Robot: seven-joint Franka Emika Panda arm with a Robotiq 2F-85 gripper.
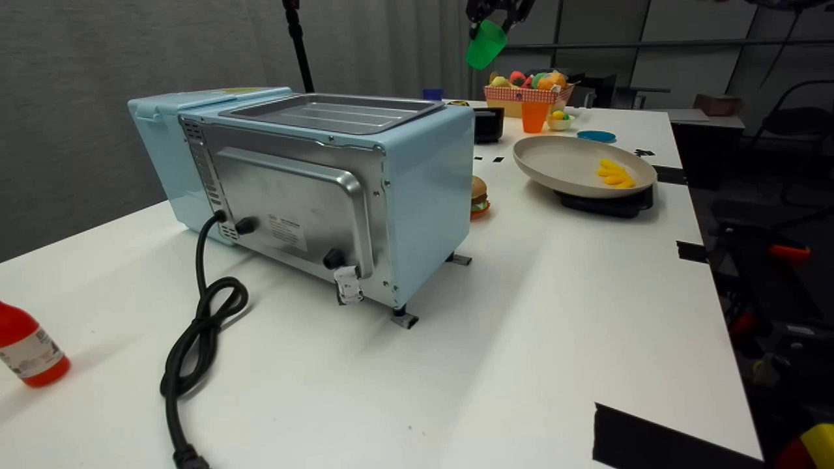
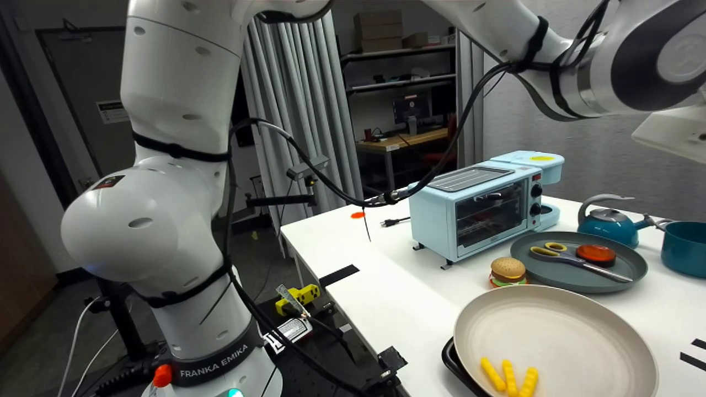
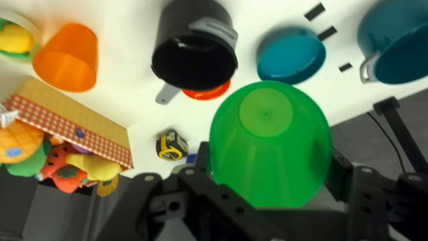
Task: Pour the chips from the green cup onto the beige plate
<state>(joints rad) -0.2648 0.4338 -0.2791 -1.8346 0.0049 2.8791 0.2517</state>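
The green cup (image 3: 267,160) is held tilted in the air between the two fingers of my gripper (image 3: 271,164) in the wrist view, its open mouth facing the camera. The inside of the cup is empty. In an exterior view the cup (image 1: 487,45) hangs from my gripper (image 1: 493,23), high above the table's far part. The yellow chips (image 1: 614,174) lie on the beige plate (image 1: 554,163) near its rim. They also show on the plate (image 2: 557,331) as chips (image 2: 511,379) near its lower edge. The cup is apart from the plate, and my gripper is shut on the cup.
A light blue toaster oven (image 1: 427,189) stands near a toy burger (image 2: 508,271) and a grey plate with scissors (image 2: 579,264). A black base (image 1: 606,203) is under the beige plate. An orange cup (image 3: 68,57), black pot (image 3: 194,50), and toy basket (image 3: 77,124) stand below the wrist.
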